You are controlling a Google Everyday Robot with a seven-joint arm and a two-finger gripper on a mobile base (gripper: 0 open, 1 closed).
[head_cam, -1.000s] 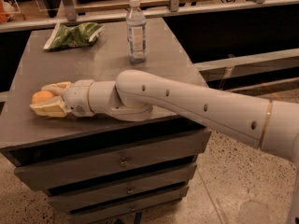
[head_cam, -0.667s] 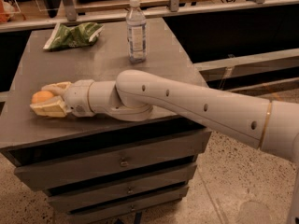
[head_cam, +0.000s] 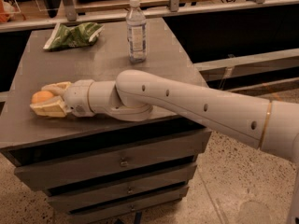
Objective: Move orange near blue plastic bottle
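The orange [head_cam: 40, 96] lies near the left front edge of the grey cabinet top [head_cam: 93, 64]. My gripper [head_cam: 39, 98] reaches in from the right, low over the top, with one pale finger behind the orange and one in front, closed against it. The blue plastic bottle [head_cam: 136, 29], clear with a white cap and a pale label, stands upright at the back middle of the top, well behind and to the right of the orange. My arm [head_cam: 187, 104] stretches across the front of the top.
A green snack bag [head_cam: 72, 35] lies at the back left of the top. Drawers [head_cam: 121, 162] fill the cabinet's front. A rail and shelving [head_cam: 210, 3] run behind it. Speckled floor [head_cam: 224, 185] lies to the right.
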